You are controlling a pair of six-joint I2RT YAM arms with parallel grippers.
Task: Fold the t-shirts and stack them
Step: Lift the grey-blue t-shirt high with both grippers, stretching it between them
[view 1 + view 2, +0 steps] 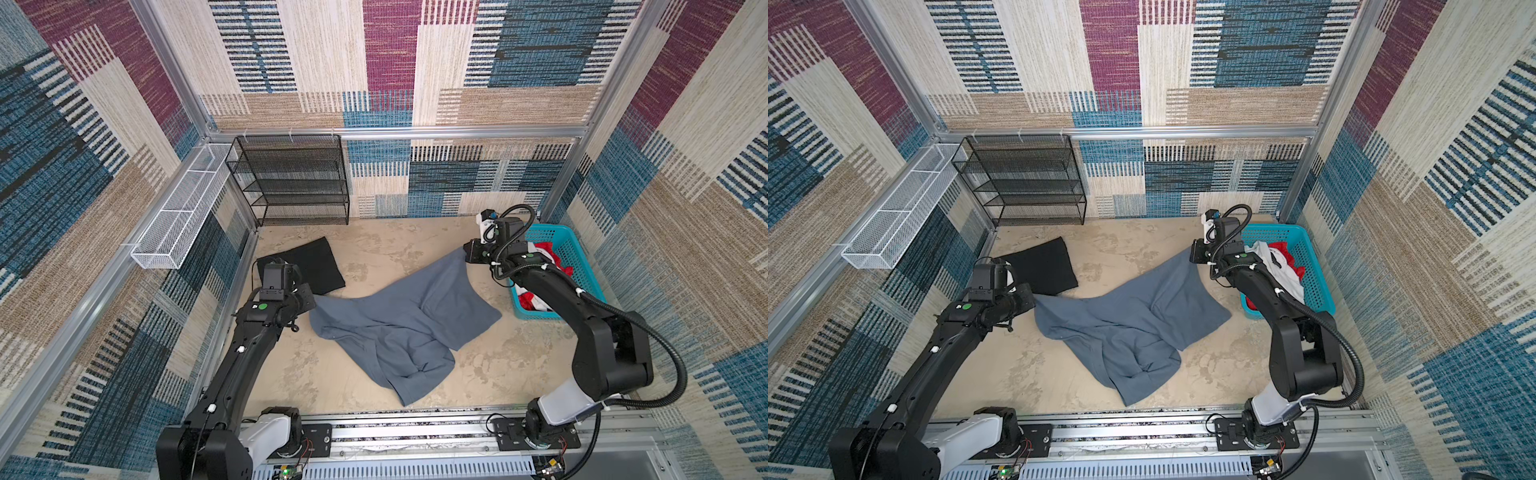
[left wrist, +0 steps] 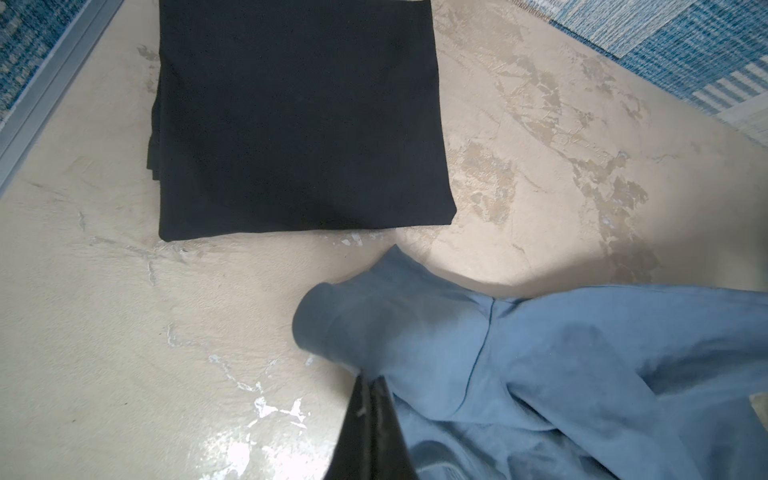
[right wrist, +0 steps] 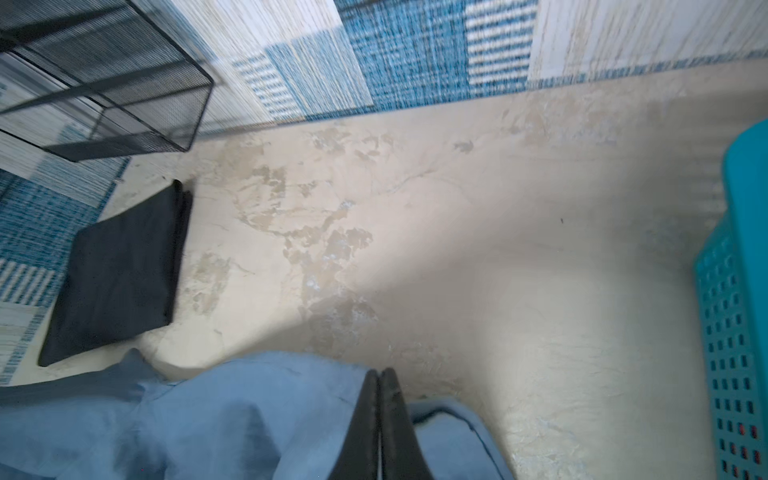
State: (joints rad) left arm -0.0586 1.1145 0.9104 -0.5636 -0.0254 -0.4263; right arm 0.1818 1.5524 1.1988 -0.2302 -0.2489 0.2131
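Pinching the blue-grey shirt (image 1: 399, 328) at 2 places, both arms are holding it over the table (image 1: 374, 245). The left gripper (image 2: 369, 382) is clenching its jaws on a rolled edge of the cloth. Fabric is bunching right at the tips and spreading away to one side of them in the left wrist view. The right gripper (image 3: 379, 374) is clamping its jaws tight on a far corner of the same shirt. Cloth is showing on both sides of the closed tips, and in both top views that corner is rising off the table up to the jaws. Between the 2 pairs of jaws the shirt is lying crumpled and partly doubled over itself. A long flap is trailing away from both toward the near edge of the table.

The black shirt (image 2: 299, 116) is lying folded into a flat rectangle just ahead of the left jaws. In the left wrist view a narrow strip of bare table is showing between it and the blue-grey cloth. In a top view the basket (image 1: 1316, 282) is sitting just beside the right jaws, on the side away from the left ones. A white shirt (image 1: 1279, 270) and a red shirt (image 1: 1281, 251) are lying heaped in it. A black wire shelf (image 1: 291, 183) is standing against the back wall, beyond the black shirt from the left jaws.
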